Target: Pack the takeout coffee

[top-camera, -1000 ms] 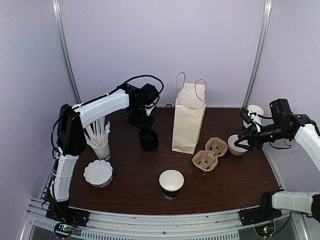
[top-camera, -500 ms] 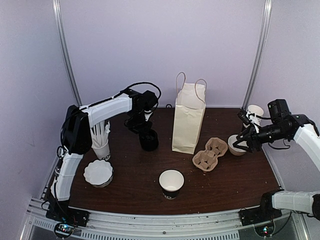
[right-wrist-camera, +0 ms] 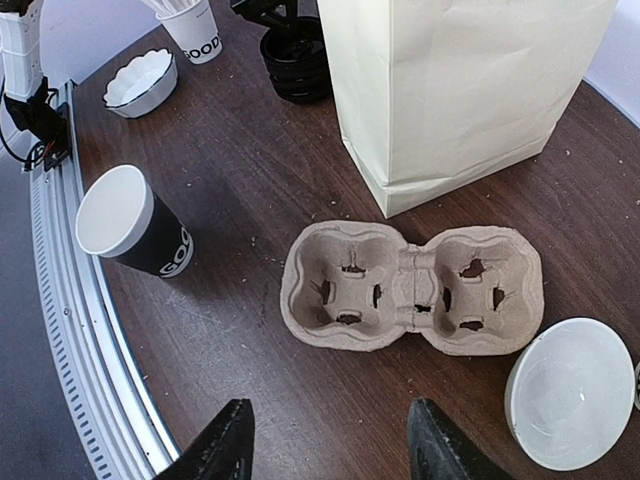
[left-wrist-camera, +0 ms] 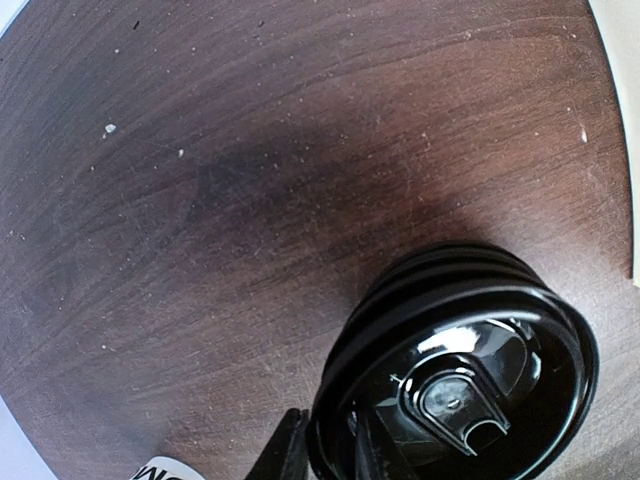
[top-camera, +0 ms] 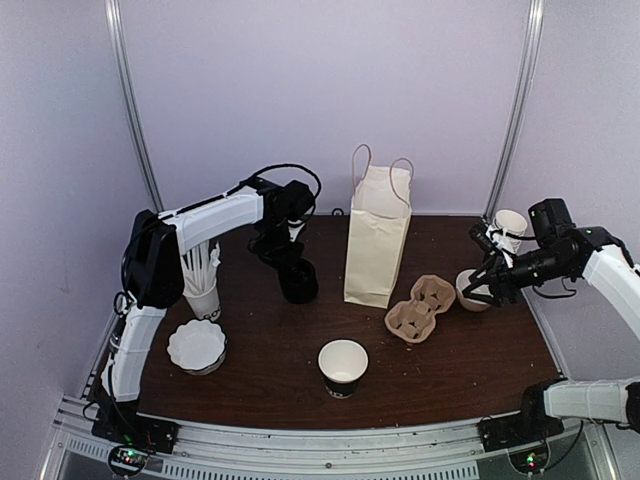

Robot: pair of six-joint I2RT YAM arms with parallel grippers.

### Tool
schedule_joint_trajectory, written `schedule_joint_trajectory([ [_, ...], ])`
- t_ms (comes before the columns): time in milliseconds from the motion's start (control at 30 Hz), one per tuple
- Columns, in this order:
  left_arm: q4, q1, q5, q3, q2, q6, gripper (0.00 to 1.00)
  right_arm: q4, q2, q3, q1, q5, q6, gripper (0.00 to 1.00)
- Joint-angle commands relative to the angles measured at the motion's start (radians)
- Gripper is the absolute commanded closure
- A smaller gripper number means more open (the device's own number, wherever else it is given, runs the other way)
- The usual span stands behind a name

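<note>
Down at the table (top-camera: 260, 375), left of the paper bag (top-camera: 378, 235), the left gripper (top-camera: 289, 264) has sunk onto the stack of black lids, mid-grasp (clamped yet, I cannot tell). The right gripper (right-wrist-camera: 335, 445) hangs apart, empty. Next, likely: squeeze firmly, then lift the top lid off the stack.

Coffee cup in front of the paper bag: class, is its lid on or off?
Off: the coffee cup stands open, the black lids stacked apart from it.
</note>
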Motion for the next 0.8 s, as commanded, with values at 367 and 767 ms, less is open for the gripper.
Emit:
schedule_joint_trajectory([
  [367,0.002,0.008,-0.006,0.009,-0.175,0.015,0.85,0.036,0.013,-0.015,0.029,0.067,-0.003,0.44],
  [767,0.162,-0.002,0.149,-0.206,-0.479,0.033,0.88,0.091,0.013,0.084,0.031,0.119,0.116,0.46],
])
